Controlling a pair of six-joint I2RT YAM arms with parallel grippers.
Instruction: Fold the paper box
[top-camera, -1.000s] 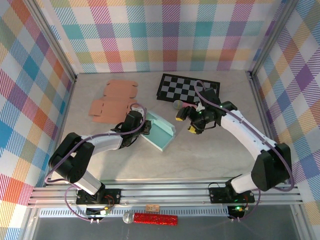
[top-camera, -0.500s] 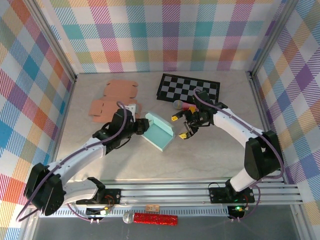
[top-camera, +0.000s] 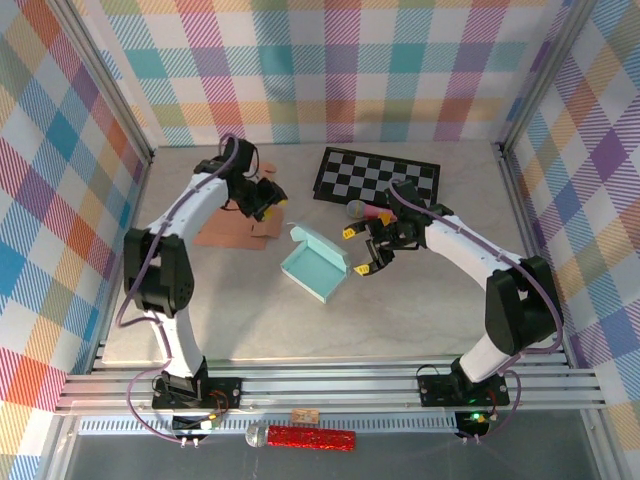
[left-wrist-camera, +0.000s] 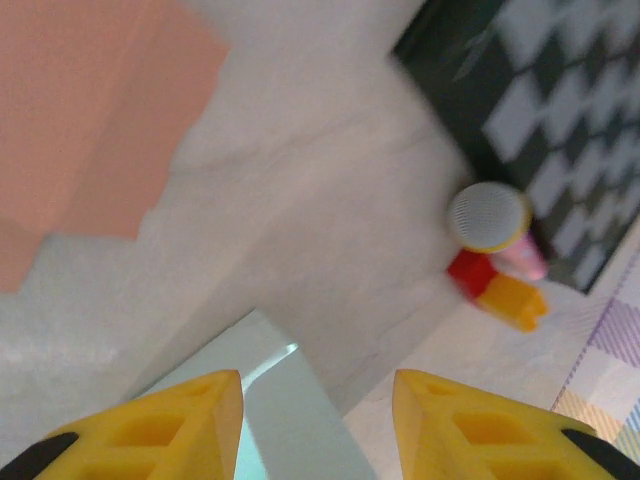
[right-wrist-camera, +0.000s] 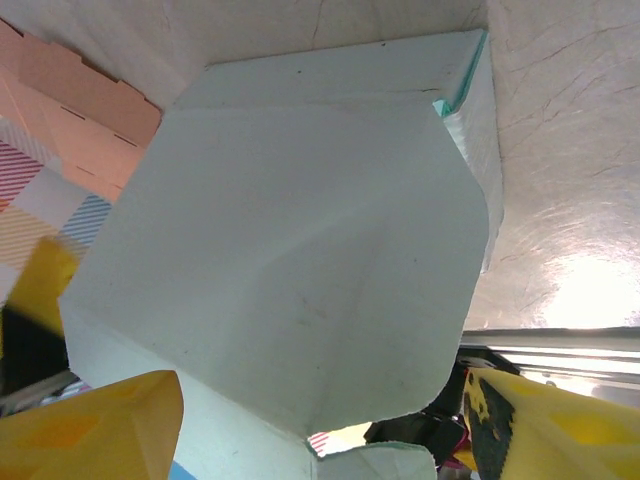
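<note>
The teal paper box (top-camera: 315, 262) lies half-folded in the middle of the table, with one flap standing up at its far side. My right gripper (top-camera: 356, 252) is open just to the right of it. In the right wrist view the box's pale flap (right-wrist-camera: 300, 260) spreads out ahead of the open right gripper (right-wrist-camera: 320, 400), and no pad touches it. My left gripper (top-camera: 272, 197) hovers at the back left, away from the box. It is open with nothing between its yellow fingers (left-wrist-camera: 190, 420), and a corner of the box (left-wrist-camera: 270, 400) shows below them.
A flat pink cardboard cutout (top-camera: 222, 230) lies under the left arm, also seen as pink cardboard (left-wrist-camera: 80, 120). A checkerboard mat (top-camera: 375, 177) lies at the back, with a toy microphone (top-camera: 356, 209) at its near edge. Metal frame rails and plaid walls close in the table.
My left gripper opened, let go of the box's left side and swung to the back left over the pink cardboard. The right gripper stayed beside the box's right side.
</note>
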